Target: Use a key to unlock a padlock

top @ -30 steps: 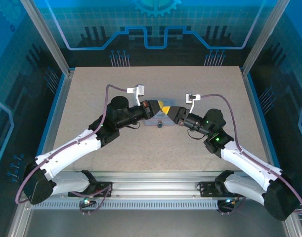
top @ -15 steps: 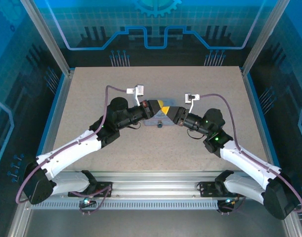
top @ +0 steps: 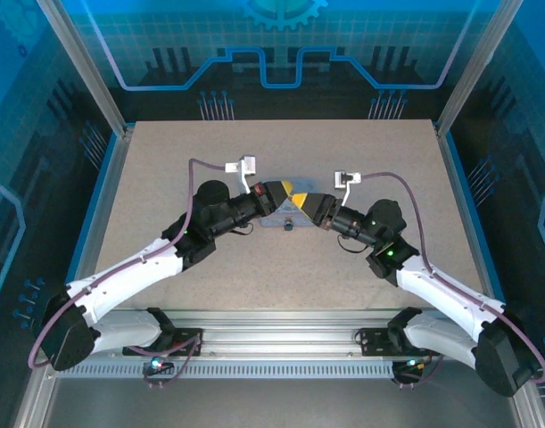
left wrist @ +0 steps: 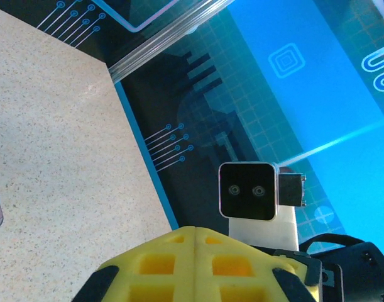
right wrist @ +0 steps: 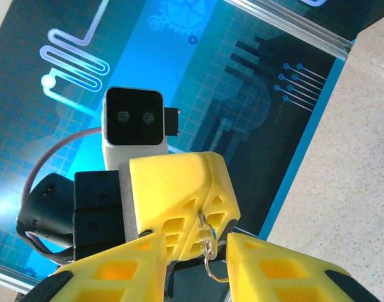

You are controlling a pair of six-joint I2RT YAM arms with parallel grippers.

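Blue-lit wall panels printed with circuit lines enclose a speckled beige worktop (top: 165, 178). Left arm (top: 138, 267) and right arm (top: 433, 285) reach in from the near corners and meet over the middle of the worktop, well clear of every edge. Beneath their tips lies a pale blue tin (top: 270, 220). Left claw (left wrist: 193, 242): yellow fingers pressed together, with no gap along the seam. Right claw (right wrist: 197, 251): fingers a narrow way apart, facing the left claw's tip, nothing pinched between them. Padlock (top: 288, 223): a small dark spot at the tin's near edge; whether it rests on the tin or just beside it cannot be told. Key (right wrist: 208, 242): thin silvery metal with a wire ring, clamped in the left claw's seam and hanging into the gap between the right fingers.
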